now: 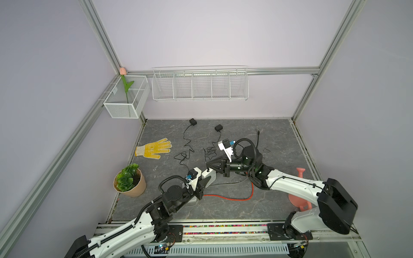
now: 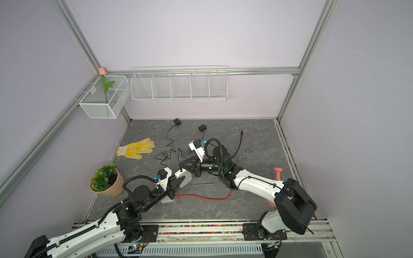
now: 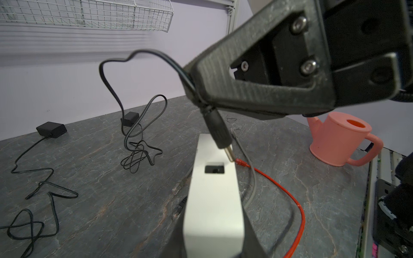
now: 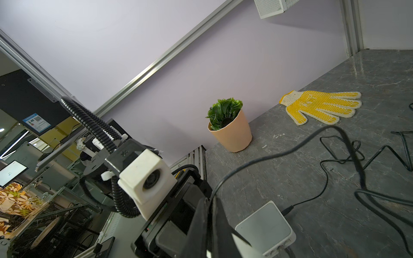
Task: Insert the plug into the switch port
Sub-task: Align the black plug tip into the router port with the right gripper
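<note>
Right gripper tight on plug

We record: plug, black barrel, metal tip, tilted, pinched at its rear by the right gripper; tip just beside the port, not inserted. Switch, white box, clasped by the left gripper, its dark rectangular port unobstructed.

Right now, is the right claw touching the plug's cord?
Touching. The left wrist view shows the right claw pinched shut on the cord just behind the plug, whose barrel sticks out below it.
</note>
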`<state>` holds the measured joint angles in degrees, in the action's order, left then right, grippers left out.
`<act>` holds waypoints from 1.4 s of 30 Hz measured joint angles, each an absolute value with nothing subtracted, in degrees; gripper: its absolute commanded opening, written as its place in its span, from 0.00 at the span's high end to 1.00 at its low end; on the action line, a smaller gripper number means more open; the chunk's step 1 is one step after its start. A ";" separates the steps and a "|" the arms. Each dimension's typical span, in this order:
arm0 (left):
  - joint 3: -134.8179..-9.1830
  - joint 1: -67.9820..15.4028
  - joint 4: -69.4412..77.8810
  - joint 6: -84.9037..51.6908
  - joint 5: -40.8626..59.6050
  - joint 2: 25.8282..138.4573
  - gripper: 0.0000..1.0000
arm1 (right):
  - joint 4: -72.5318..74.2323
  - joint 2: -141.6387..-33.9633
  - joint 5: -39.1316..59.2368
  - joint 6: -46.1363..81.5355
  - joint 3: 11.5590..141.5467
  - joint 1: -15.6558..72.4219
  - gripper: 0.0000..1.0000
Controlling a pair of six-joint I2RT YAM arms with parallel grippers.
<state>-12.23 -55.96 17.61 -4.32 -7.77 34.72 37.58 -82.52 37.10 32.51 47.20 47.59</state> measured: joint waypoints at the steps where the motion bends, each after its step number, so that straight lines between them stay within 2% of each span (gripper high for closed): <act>1: -12.29 -55.96 17.45 -4.36 -7.86 34.81 1.00 | 37.58 -82.52 36.99 32.51 47.00 47.70 0.93; 42: -13.47 -56.01 14.04 -9.21 -9.65 34.35 1.00 | 42.78 -84.33 26.06 29.98 44.95 50.74 0.93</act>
